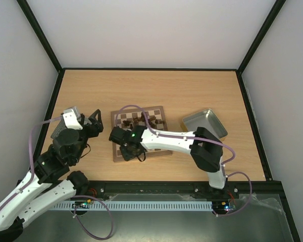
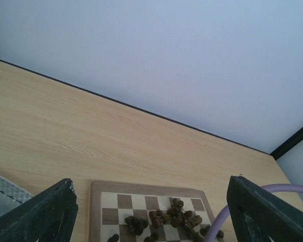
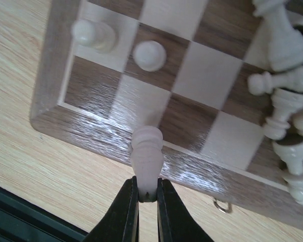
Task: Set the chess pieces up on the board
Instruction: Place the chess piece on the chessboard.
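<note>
**Now: one pale pawn pinched at the board's corner**

Broadly, the wooden table (image 1: pixel 91 91) carries the board (image 1: pixel 157 109) at its middle. One grey tray (image 1: pixel 204 123) sits just off the board's right side, and a second tray (image 2: pixel 1 190) lies to the left, partly under my left arm. My right arm reaches from the right across the near part of the board.

My left pincer (image 2: pixel 150 180) hangs above the table left of the board, its two fingers spread wide with nothing between them.

On the far rows lies a jumble of dark pieces (image 2: pixel 178 218), tumbled against each other. A cluster of pale pieces (image 3: pixel 285 101) crowds the squares to one side of the corner below my right wrist, several of them on their sides. Two more stand apart from that cluster: a small pale piece (image 3: pixel 93 34) on the cream edge square next to the corner one, and a round-topped piece (image 3: pixel 149 55) on the dark square beside it.

My right pincer (image 3: pixel 148 194) is narrowed onto a pale pawn (image 3: pixel 147 148). It clamps the base, and the round head points over the board's wood border. I cannot tell whether the pawn touches the wood.
</note>
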`<action>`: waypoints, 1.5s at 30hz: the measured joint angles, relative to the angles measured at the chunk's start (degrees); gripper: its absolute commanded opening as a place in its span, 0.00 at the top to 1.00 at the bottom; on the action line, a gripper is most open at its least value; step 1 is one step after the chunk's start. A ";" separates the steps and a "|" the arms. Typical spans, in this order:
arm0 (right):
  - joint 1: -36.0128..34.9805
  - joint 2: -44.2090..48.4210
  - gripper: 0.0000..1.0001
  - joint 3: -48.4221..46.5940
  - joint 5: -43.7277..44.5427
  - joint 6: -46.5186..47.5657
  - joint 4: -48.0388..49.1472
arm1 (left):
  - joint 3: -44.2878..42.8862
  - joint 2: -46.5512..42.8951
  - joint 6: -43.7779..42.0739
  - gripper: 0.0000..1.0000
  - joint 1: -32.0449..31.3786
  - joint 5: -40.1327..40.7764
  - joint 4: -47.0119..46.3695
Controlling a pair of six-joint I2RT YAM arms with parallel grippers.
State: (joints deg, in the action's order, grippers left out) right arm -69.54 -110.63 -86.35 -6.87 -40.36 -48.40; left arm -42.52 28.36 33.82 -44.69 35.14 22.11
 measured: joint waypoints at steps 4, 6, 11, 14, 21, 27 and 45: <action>-0.72 -3.41 0.92 -4.83 1.42 0.55 -1.88 | 0.00 -1.38 -0.22 0.17 0.02 1.20 0.15; -0.79 -4.46 0.92 -6.43 2.05 0.66 -2.62 | 0.00 -1.55 -0.24 0.17 0.02 1.38 0.17; -0.76 -6.45 0.88 -8.76 2.67 0.94 -4.07 | 0.02 -1.84 -0.22 0.17 0.02 1.53 0.22; -0.76 -7.19 0.85 -9.53 2.62 1.29 -4.66 | 0.04 -2.25 -0.22 0.17 0.02 1.60 0.24; -0.76 -7.26 0.80 -9.94 2.25 1.62 -5.84 | 0.04 -2.86 -0.20 0.16 0.02 2.05 0.37; -0.76 -7.26 0.71 -9.94 2.49 1.46 -5.90 | 0.04 -2.93 -0.20 0.16 0.02 2.58 0.61; 5.90 14.38 0.63 11.52 9.66 -10.45 8.33 | 0.15 0.87 -0.04 0.01 0.04 1.53 0.48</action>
State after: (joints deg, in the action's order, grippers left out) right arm -63.64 -96.25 -74.83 2.79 -50.81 -40.07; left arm -42.37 29.23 33.78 -44.64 36.67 22.59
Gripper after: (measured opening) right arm 0.372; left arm 0.981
